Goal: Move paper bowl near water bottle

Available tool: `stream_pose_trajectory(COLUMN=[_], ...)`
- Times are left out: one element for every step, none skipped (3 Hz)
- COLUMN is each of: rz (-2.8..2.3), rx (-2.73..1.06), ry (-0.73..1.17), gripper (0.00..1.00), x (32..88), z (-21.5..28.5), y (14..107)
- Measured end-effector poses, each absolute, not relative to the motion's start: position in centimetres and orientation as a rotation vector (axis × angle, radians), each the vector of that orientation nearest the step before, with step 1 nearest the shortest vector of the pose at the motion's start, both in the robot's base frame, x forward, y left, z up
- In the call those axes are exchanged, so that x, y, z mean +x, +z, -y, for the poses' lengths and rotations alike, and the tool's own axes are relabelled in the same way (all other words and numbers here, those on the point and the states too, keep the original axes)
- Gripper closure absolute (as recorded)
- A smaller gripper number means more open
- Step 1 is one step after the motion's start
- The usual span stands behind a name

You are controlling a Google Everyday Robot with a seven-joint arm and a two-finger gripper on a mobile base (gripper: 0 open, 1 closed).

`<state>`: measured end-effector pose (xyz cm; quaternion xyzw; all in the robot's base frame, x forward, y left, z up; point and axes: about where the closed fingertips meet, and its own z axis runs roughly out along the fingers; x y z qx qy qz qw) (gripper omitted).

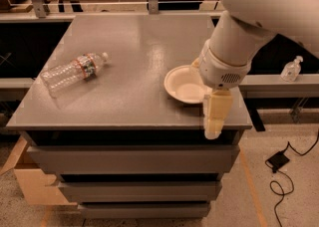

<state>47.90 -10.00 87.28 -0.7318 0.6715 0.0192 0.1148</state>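
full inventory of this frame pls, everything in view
paper bowl: 1, off-white, right front of tabletop, partly behind the arm
water bottle: 1, clear, red-edged label, on its side, left of tabletop
table: 1, grey, drawers below
pump bottle: 1, clear, ledge far right
adapter with cable: 1, black, floor right
cardboard box: 1, tan, floor lower left
arm: 1, white, from upper right
pincer: 1, cream, pointing down at table's front right edge, by bowl

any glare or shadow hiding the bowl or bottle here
Camera view: warm yellowish light, soft sheen on the grey tabletop; nothing hides the clear ribbed plastic water bottle; the white arm covers the right rim of the round off-white paper bowl, its cream gripper hanging at the front edge.
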Motion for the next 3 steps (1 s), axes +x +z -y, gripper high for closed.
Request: stream_pose_trajectory(rz=[-1.95, -1.973, -2.007], rx=[-2.212, -2.255, -2.28], ry=[0.031, 0.029, 0.041], gripper=[0.0, 0.0, 0.0], x=[48.0, 48.4, 48.7], z=[8.9, 8.8, 9.0], y=[86.7, 85.4, 84.0])
